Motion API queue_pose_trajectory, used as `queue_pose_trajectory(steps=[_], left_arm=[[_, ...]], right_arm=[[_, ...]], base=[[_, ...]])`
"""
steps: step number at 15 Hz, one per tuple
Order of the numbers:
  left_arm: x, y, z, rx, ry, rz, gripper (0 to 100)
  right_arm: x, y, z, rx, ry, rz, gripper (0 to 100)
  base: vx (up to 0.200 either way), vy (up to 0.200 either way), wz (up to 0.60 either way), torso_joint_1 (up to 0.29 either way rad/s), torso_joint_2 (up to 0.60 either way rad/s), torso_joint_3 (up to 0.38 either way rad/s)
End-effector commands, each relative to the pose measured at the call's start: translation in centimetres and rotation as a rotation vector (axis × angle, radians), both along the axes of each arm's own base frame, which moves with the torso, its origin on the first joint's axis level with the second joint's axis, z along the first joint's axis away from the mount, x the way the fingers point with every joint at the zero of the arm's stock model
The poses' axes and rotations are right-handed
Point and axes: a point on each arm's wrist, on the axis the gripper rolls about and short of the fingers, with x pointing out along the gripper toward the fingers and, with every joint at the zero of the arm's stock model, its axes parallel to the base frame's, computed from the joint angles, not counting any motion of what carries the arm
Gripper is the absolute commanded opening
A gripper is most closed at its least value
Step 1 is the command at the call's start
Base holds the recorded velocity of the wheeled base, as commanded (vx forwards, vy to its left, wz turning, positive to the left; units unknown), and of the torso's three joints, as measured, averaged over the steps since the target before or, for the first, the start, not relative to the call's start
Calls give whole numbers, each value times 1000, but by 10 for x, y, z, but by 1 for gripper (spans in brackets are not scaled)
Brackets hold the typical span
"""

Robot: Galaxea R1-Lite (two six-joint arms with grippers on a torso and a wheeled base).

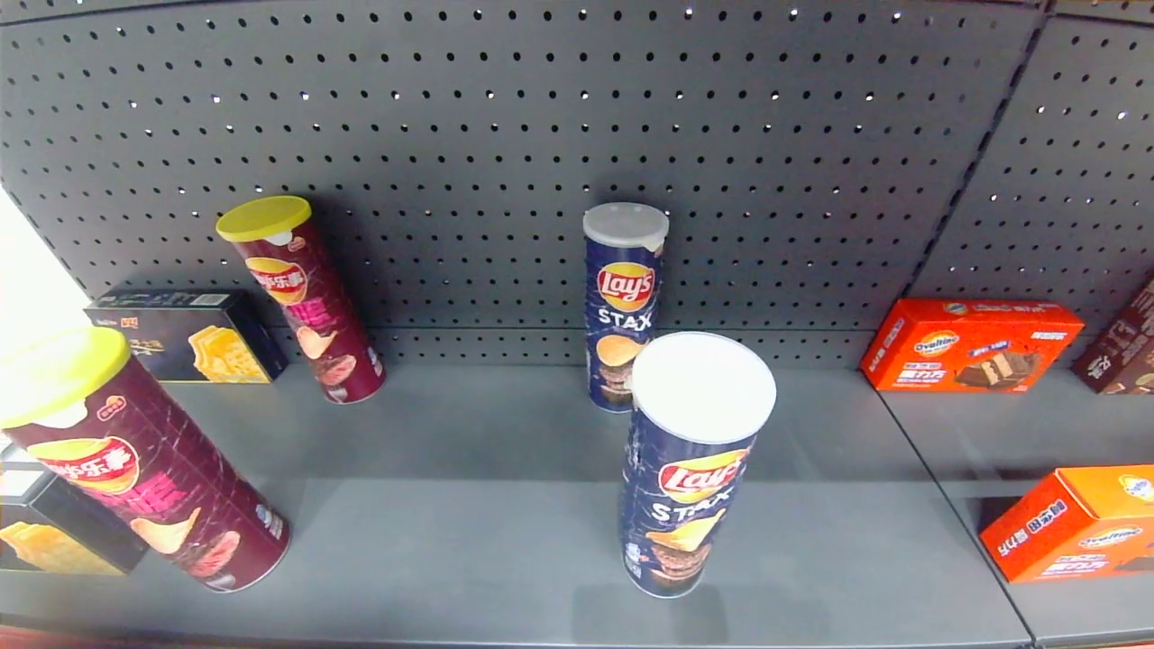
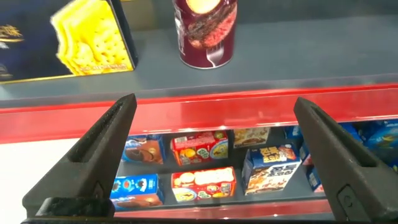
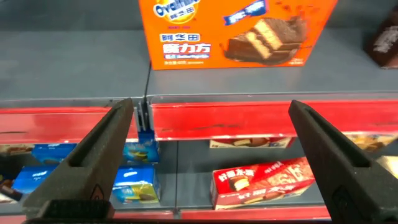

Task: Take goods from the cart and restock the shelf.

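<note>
Two blue chip cans stand upright mid-shelf, one near the front (image 1: 690, 469) and one by the back panel (image 1: 622, 306). Two maroon cans with yellow lids stand to the left, one at the front (image 1: 144, 464) and one farther back (image 1: 302, 302). My left gripper (image 2: 214, 102) is open with nothing in it, level with the shelf's red front edge (image 2: 249, 112), facing a maroon can (image 2: 205, 34). My right gripper (image 3: 210, 104) is also open and holds nothing, in front of an orange box (image 3: 236, 31) on the shelf.
Black cracker boxes (image 1: 194, 338) (image 2: 68, 40) lie at the shelf's left, orange boxes (image 1: 969, 347) (image 1: 1077, 523) on the right section. A perforated grey panel (image 1: 541, 135) backs the shelf. A lower shelf holds several small packages (image 2: 202, 168) (image 3: 261, 180).
</note>
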Motion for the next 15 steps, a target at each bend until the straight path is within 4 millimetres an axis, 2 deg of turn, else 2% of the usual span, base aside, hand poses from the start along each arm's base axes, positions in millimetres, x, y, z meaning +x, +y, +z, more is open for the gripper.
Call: queue_pose_trajectory(steps=[1,11,12,13,14,15], left_arm=[[0,0,0,2,4,-1,100],[0,0,0,0,5,-1,100],[0,0,0,0,5,-1,100],[0,0,0,2,4,-1,100],[0,0,0,0,5,-1,100],[0,0,0,3,4,-2,100]], right_arm=[[0,0,0,0,0,-1,100],[0,0,1,7,-7,-12,100],[0,0,56,12,-52,-10,100],[14,0,91,10,-4,-6,100],[18,1,122,-11,-40,43,100],[25,2,132,-52,-27,130,100]], base=[[0,0,0,0,0,0],[0,0,0,0,0,0],[0,0,0,0,0,0],[0,0,0,0,0,0],[0,0,0,0,0,0],[0,0,0,0,0,0]])
